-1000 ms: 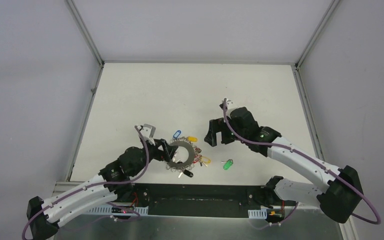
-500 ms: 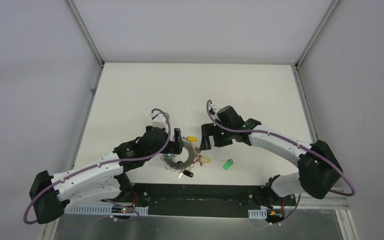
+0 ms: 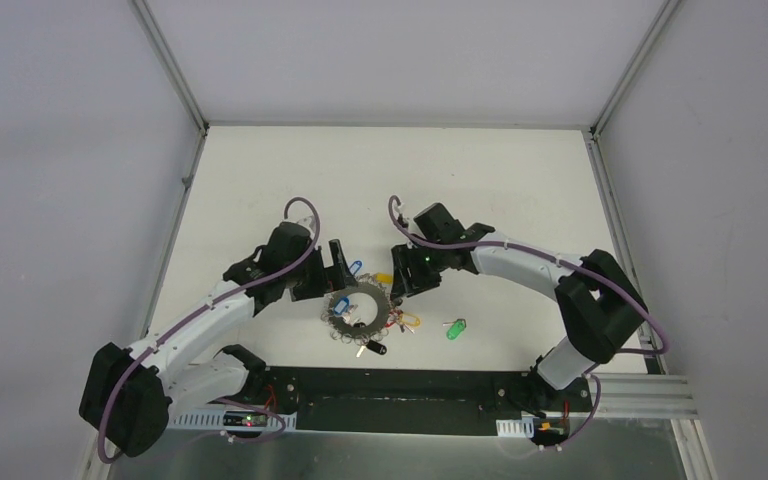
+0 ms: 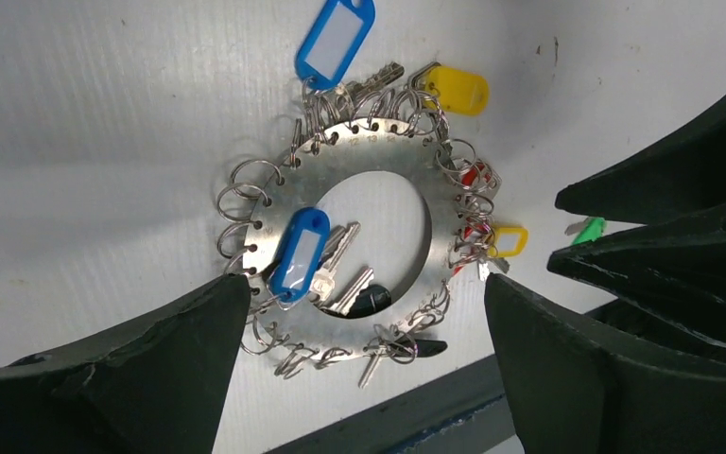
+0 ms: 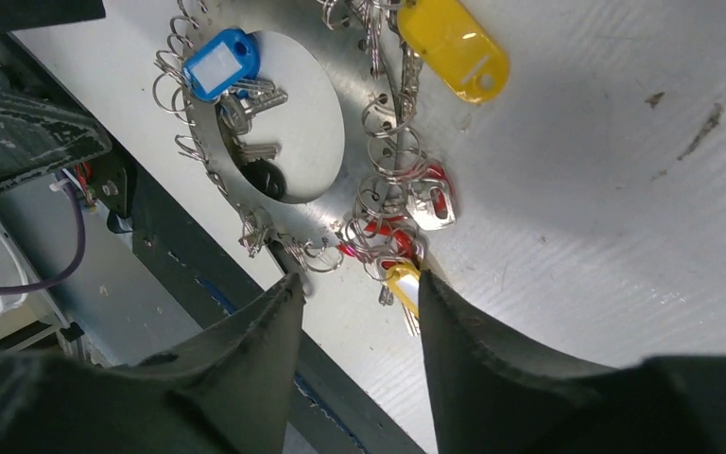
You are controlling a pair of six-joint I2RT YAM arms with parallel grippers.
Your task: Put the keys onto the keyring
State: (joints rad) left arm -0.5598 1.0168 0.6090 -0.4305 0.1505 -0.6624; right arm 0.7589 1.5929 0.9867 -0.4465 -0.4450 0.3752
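Top and wrist views of a white tabletop (image 3: 390, 180) bearing the keyring (image 4: 392, 151), a flat silvery disc with a round central hole and a rim pierced for many small wire loops. It lies flat near the tabletop's near edge, between the two arms. The left claw (image 4: 364, 288) hangs above the keyring with its jaws spread to their widest, one finger to either side of the disc, clasping nothing. The right claw (image 5: 357, 284) stands at the opposite rim with its jaws about half closed. The rim loops and a small yellow tag (image 5: 403, 281) lie in the gap, the tag just beside one finger, but no grip on anything can be made out. One blue-tagged key (image 4: 336, 43) lies outside the far rim, its blade among the loops; whether it is threaded cannot be told. A second blue-tagged key (image 4: 298, 253) rests across the disc's band and hole, next to a black-headed key (image 5: 267, 178). A large yellow tag (image 5: 454, 47) and red-tagged keys (image 4: 473, 178) hang from the rim towards the right claw. The green-tagged key (image 3: 456, 328) lies loose on the tabletop, apart from the keyring on its right.
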